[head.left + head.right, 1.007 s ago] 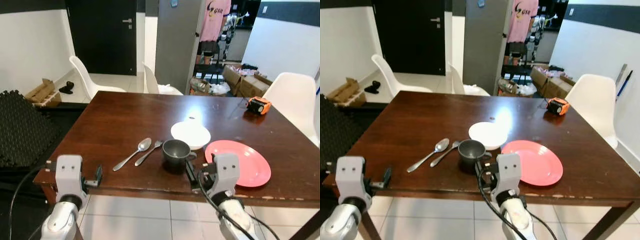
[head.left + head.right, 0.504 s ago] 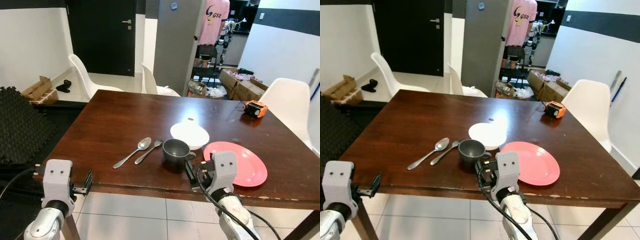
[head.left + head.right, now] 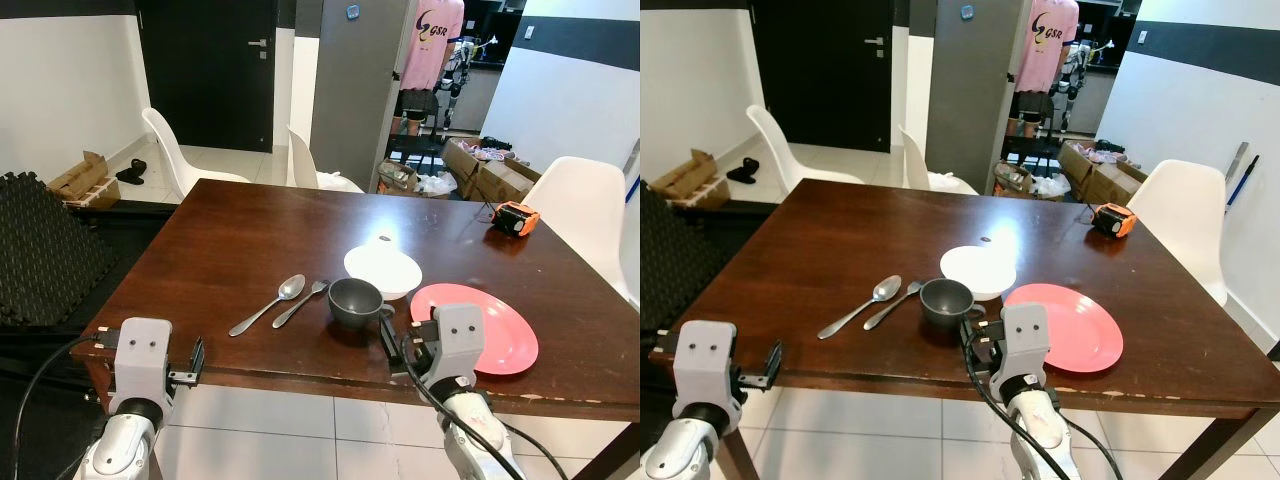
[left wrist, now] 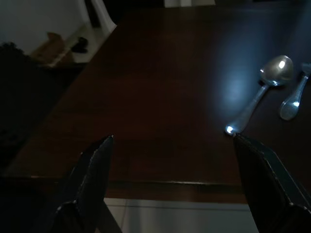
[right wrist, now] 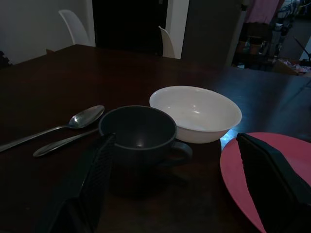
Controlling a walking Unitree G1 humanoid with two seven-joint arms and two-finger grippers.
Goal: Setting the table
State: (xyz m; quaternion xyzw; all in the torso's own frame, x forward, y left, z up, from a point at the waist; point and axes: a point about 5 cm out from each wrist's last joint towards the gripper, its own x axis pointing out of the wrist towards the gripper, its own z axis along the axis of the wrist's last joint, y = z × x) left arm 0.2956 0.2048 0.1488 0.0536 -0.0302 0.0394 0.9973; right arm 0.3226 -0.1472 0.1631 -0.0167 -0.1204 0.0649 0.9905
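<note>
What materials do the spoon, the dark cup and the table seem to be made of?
Spoon: polished metal, judging by its bright glint.
Dark cup: probably matte ceramic or plastic; dull grey, no clear sign.
Table: dark brown wood or veneer, glossy, reflecting light.

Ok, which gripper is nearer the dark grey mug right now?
Right. The right gripper sits just before the dark grey mug; the left gripper hangs at the table's near-left edge, left of the spoon.
</note>
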